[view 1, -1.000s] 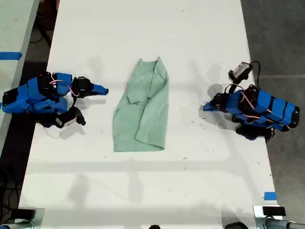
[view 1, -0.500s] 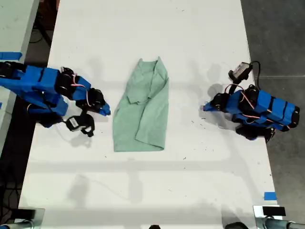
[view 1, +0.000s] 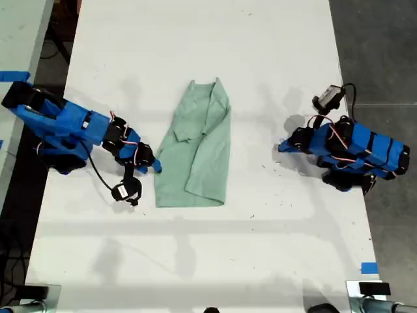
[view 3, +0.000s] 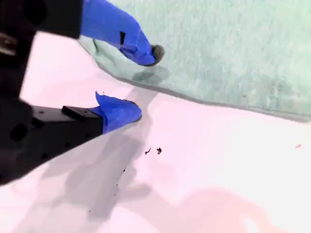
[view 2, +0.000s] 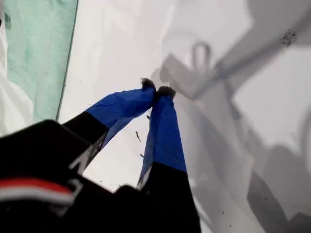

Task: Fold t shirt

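Now the t shirt (view 1: 195, 149) lies flat near the middle of the white surface (view 1: 202, 39), folded into a long narrow shape with its wider hem end toward the near edge in the exterior view and its narrower end toward the far edge. A small flap of cloth is turned over on its left half in that view.

My second hand (view 3: 138, 82) is at the shirt's edge, low on its left side as the exterior view shows it (view 1: 155, 166). Its fingers are apart: one blue fingertip (view 3: 146, 52) sits over the mint cloth's border, the other (view 3: 121, 110) is over the bare surface just beside the edge. I cannot tell whether the upper tip touches the cloth. Nothing is gripped between them.

My first hand (view 2: 156, 91) is well apart from the shirt, at the exterior view's right (view 1: 281, 147), with that arm folded low on the surface. Its two blue fingers meet at their tips, closed on nothing, above bare white surface. A strip of the shirt (view 2: 41, 48) shows at the edge of the first wrist view.
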Action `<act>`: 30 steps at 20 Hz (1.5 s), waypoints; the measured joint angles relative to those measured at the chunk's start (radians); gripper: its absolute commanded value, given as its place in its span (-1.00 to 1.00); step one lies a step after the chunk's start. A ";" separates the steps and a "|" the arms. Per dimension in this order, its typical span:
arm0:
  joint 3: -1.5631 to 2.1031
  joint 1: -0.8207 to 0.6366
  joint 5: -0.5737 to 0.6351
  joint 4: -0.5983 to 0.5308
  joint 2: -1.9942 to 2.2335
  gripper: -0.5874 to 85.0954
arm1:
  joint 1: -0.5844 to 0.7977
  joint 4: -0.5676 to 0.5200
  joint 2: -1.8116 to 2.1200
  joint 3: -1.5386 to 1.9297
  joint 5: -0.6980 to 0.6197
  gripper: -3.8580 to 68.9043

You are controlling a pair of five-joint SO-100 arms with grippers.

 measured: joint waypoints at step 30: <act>-1.282 -0.106 0.198 0.523 -0.746 -0.99 | 0.000 0.000 0.000 0.000 0.000 -0.83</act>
